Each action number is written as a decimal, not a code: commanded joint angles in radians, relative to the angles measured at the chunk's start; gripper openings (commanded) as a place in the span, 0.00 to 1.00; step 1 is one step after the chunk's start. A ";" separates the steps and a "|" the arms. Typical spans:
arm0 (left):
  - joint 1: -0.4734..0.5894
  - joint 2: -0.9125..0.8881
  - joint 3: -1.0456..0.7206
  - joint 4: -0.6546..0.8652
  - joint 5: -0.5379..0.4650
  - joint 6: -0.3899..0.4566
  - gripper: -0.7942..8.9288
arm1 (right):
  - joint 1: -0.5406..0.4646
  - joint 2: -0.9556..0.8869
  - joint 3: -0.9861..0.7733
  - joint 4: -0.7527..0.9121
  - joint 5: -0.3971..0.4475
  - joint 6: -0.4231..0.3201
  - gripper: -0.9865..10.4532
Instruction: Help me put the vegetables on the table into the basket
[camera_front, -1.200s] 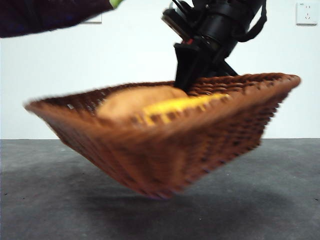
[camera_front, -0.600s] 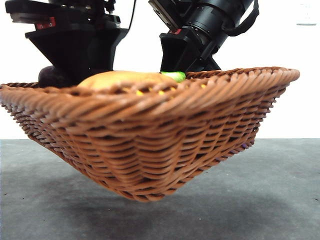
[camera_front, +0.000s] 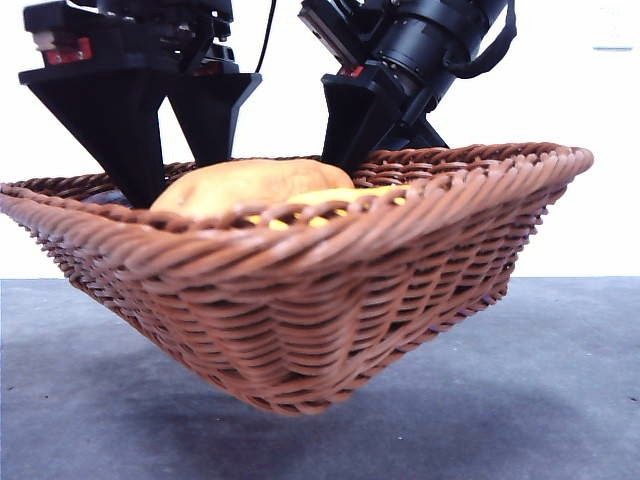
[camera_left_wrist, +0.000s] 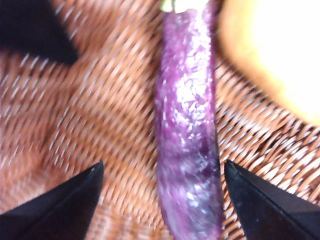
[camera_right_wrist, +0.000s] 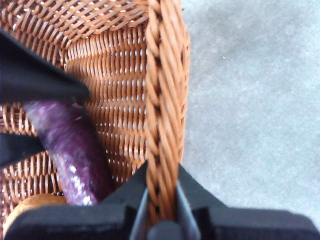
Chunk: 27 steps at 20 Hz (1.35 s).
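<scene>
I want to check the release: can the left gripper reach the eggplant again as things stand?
Probably yes: the left gripper is open astride the eggplant lying in the basket, with nothing between.

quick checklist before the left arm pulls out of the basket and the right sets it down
1. Left gripper open, jaws apart either side of the eggplant: ok.
2. Eggplant lying on the basket floor, not gripped: ok.
3. Potato and corn inside the basket: ok.
4. Right gripper shut on the basket rim: ok.
5. Basket level: not ok; it hangs tilted above the table.
6. Any vegetable left on the table: cannot tell; the basket hides much of it.
</scene>
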 joint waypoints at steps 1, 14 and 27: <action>0.015 -0.020 0.013 -0.008 -0.016 -0.107 0.50 | 0.002 -0.003 -0.001 0.005 -0.029 0.006 0.08; 0.262 -0.462 0.307 -0.134 -0.017 -0.764 0.27 | -0.031 -0.004 -0.001 0.020 -0.021 0.087 0.08; 0.300 -0.710 0.302 -0.271 -0.014 -0.838 0.07 | -0.303 -0.140 -0.001 0.118 0.056 0.245 0.08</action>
